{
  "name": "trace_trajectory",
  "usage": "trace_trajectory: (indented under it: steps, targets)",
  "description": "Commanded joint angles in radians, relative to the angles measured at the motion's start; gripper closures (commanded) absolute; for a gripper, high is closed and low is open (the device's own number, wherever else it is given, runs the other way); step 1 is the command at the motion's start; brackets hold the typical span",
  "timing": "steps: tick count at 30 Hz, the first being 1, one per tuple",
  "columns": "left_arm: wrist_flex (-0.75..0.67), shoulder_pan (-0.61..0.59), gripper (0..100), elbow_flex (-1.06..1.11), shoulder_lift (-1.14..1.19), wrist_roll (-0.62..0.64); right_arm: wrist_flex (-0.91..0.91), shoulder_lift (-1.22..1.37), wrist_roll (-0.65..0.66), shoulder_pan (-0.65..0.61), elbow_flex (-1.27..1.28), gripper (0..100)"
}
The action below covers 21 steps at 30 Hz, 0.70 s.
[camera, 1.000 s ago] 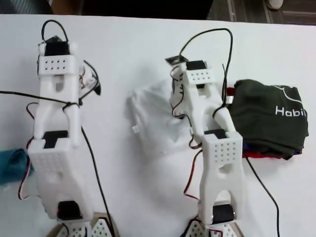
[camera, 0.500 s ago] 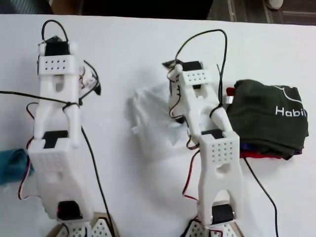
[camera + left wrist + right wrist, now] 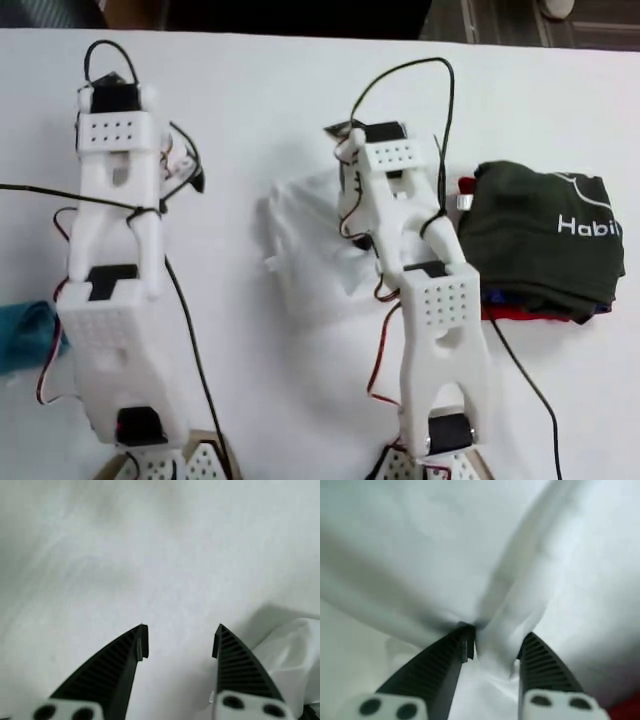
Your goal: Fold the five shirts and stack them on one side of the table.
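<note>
A crumpled white shirt (image 3: 300, 240) lies mid-table, partly under my right arm (image 3: 410, 210). In the right wrist view my right gripper (image 3: 497, 647) is partly open around a raised fold of the white shirt (image 3: 445, 540). At the right side sits a folded stack topped by a dark green shirt (image 3: 540, 240), with red (image 3: 520, 313) and blue edges showing beneath. A teal shirt (image 3: 25, 335) lies at the table's left edge. My left gripper (image 3: 180, 640) hangs open over bare table, with an edge of the white shirt (image 3: 290, 650) beside one finger.
The white table (image 3: 250, 90) has free room at the back and between the two arms. Cables (image 3: 190, 340) trail from both arms across the front. My left arm (image 3: 115, 200) stretches along the left side.
My right arm has shifted a little to the left, away from the dark stack. The left arm has not moved.
</note>
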Motion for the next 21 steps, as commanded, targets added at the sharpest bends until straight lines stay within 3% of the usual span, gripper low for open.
trace_trajectory:
  steps: [1, 5, 11, 21]
  targets:
    - [0.012, -0.005, 77, -0.008, -0.087, -0.008, 0.002, 0.061, 0.002, -0.025, -0.003, 97.2]
    - [0.014, 0.000, 77, -0.004, -0.080, -0.008, 0.018, 0.064, 0.002, -0.025, -0.018, 97.6]
    - [-0.003, 0.103, 77, 0.073, -0.078, -0.008, 0.024, 0.018, 0.002, -0.008, -0.015, 97.6]
    - [-0.084, 0.126, 77, 0.177, -0.080, -0.003, 0.038, -0.309, 0.066, -0.024, 0.034, 97.6]
